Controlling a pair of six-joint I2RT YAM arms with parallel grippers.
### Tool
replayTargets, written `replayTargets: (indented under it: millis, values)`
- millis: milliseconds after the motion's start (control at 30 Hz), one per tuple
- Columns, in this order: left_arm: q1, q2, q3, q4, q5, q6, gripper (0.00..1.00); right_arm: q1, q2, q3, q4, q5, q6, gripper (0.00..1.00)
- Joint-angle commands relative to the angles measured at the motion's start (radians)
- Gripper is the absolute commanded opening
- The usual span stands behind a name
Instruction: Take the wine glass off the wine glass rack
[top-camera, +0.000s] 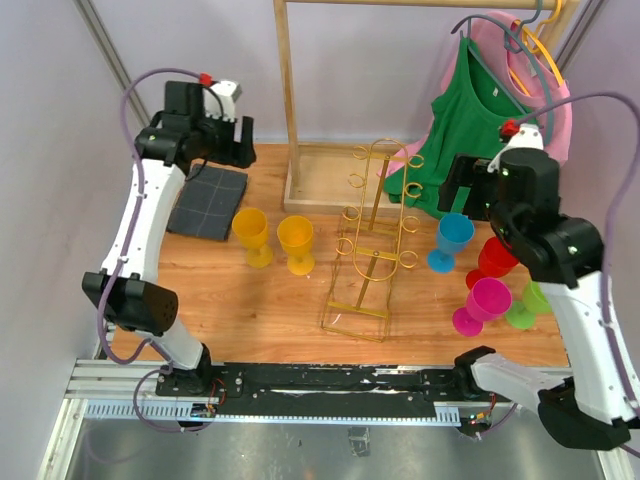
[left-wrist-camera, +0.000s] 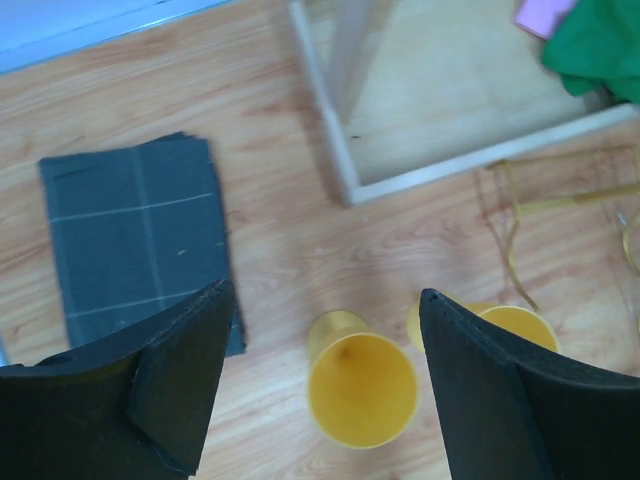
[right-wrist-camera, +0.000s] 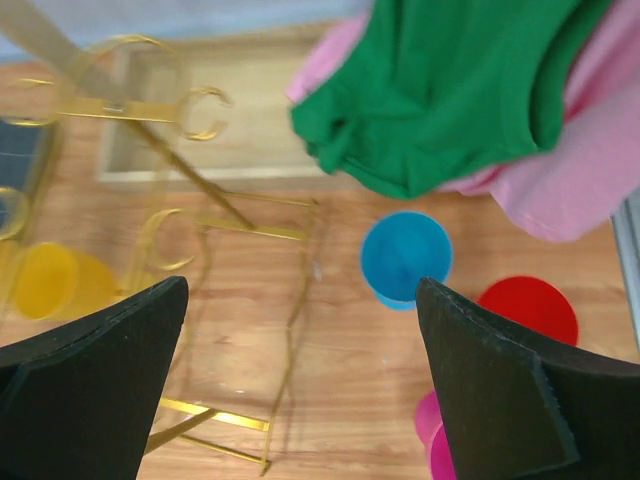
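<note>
L gripper (left-wrist-camera: 327, 295) is seen spread wide, nothing held, poised over the two yellow glasses (left-wrist-camera: 362, 388). R gripper (right-wrist-camera: 302, 290) is likewise released and empty, above the table (top-camera: 270, 310) between the wine glass rack (top-camera: 368, 255) and the blue glass (right-wrist-camera: 405, 258). No wine glass is seen hanging on the rack. Its rings look bare, and all glasses stand on the table on either side of it.

Risks: the rack is thin wire, prob. light. If a ring or the frame were caught by a finger, it could be dragged or tipped, and the glasses near it knocked over. The green top (top-camera: 480, 110) hangs low by the R gripper and could be snagged. W/ nothing on the rack, a wrong target could be taken.

Counts:
- grippers 2
- rack 1
- glasses 6: yellow 2, blue 1, red glass (right-wrist-camera: 528, 308) 1, magenta glass (top-camera: 487, 300) 1, green glass (top-camera: 522, 312) 1 (partly hidden by the R arm)
- dark cloth (top-camera: 208, 203) 1
- wooden rail (top-camera: 285, 90) 1
- garments 2 seen: green top, pink garment (top-camera: 555, 110)
</note>
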Motion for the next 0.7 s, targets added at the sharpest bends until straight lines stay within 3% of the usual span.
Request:
replayTargets:
  millis: [0, 167, 300, 667]
  values:
    - [0.125, -0.093, -0.09, 0.083, 0.068, 0.008, 0.79, -0.097, -0.008, -0.135, 0.044, 0.075, -0.024, 0.98]
    - [0.292, -0.227, -0.384, 0.302, 0.108, -0.003, 0.79, -0.107, -0.06, -0.301, 0.099, 0.229, -0.037, 0.98]
    - [0.313, -0.318, -0.58, 0.443, 0.09, -0.001, 0.8, -0.107, -0.108, -0.446, 0.17, 0.259, -0.05, 0.98]
    - [0.319, -0.416, -0.809, 0.627, 0.082, -0.089, 0.81, -0.107, -0.116, -0.63, 0.228, 0.338, -0.002, 0.98]
